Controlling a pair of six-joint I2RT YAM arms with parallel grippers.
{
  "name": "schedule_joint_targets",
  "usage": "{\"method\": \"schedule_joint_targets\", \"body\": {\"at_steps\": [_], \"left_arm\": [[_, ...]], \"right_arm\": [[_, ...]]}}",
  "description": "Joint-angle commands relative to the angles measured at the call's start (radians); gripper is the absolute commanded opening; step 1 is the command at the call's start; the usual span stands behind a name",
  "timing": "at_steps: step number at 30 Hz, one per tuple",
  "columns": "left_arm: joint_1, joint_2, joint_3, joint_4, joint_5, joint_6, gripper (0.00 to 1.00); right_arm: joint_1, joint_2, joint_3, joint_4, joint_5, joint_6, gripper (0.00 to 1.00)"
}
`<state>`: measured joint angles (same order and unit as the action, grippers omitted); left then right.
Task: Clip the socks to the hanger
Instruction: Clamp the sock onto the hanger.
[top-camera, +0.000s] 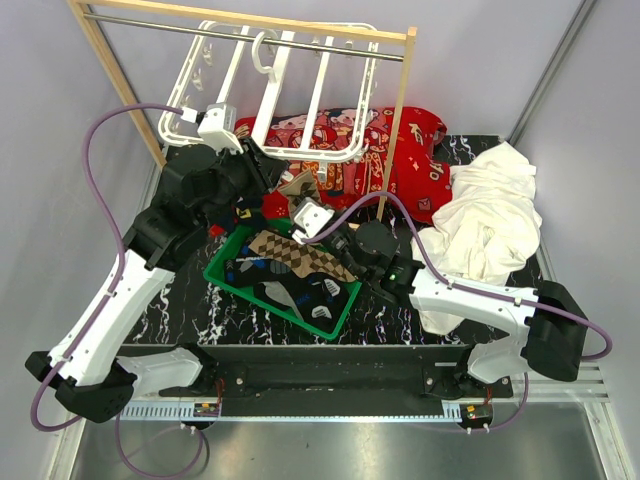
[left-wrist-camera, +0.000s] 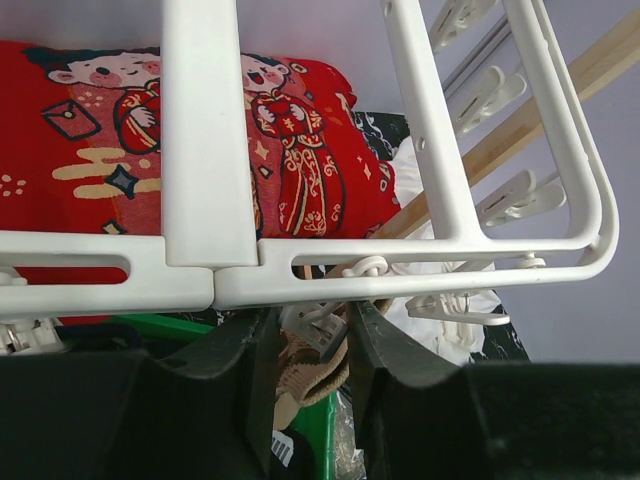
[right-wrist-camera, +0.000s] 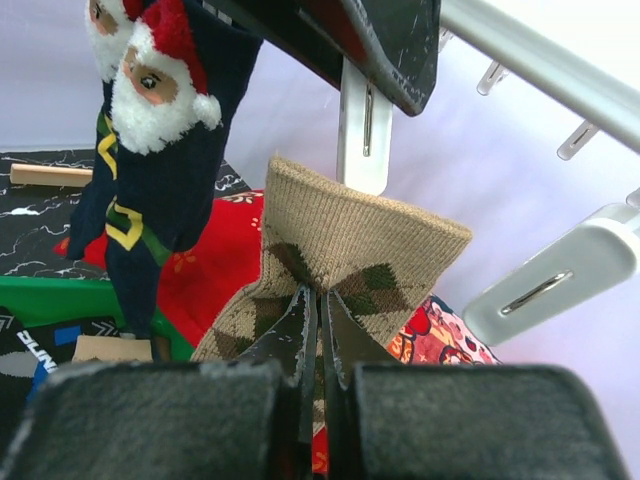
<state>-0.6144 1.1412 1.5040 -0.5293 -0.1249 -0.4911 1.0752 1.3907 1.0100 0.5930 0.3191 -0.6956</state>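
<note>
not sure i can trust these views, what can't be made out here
Left wrist: whether the left tool squeezes the clip; the hanger rail covers the clip's top.
Right wrist: what holds the santa sock; cut off by the top edge.
Top external: the raised argyle sock; mostly hidden by the grippers.

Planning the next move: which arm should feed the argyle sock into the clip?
Right: the right gripper pinches the argyle sock just below the clip, which the left gripper holds.

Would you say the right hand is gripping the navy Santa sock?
No, the right hand pinches the tan argyle knit sock instead.
</note>
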Motion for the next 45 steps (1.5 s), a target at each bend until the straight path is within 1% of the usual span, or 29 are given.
{"method": "schedule_joint_targets", "body": {"at_steps": [1,11,22,36,45], "left_arm": [[-0.002,-0.001,0.050,0.032,0.031,0.000,0.00],[-0.002,0.000,0.048,0.031,0.044,-0.003,0.00],[-0.002,-0.005,0.067,0.032,0.082,-0.012,0.00],[-0.002,0.012,0.055,0.032,0.053,0.028,0.00],[-0.004,0.026,0.055,0.026,0.057,0.049,0.00]], "right_arm": [[-0.012,0.007,0.047,0.033,-0.020,-0.013,0.00],[-0.023,0.004,0.058,0.016,-0.038,-0.024,0.00],[-0.047,0.013,0.062,-0.007,-0.057,0.004,0.00],[-0.055,-0.015,0.076,-0.025,-0.090,0.015,0.00],[-0.055,-0.027,0.094,-0.033,-0.112,0.022,0.00]]}}
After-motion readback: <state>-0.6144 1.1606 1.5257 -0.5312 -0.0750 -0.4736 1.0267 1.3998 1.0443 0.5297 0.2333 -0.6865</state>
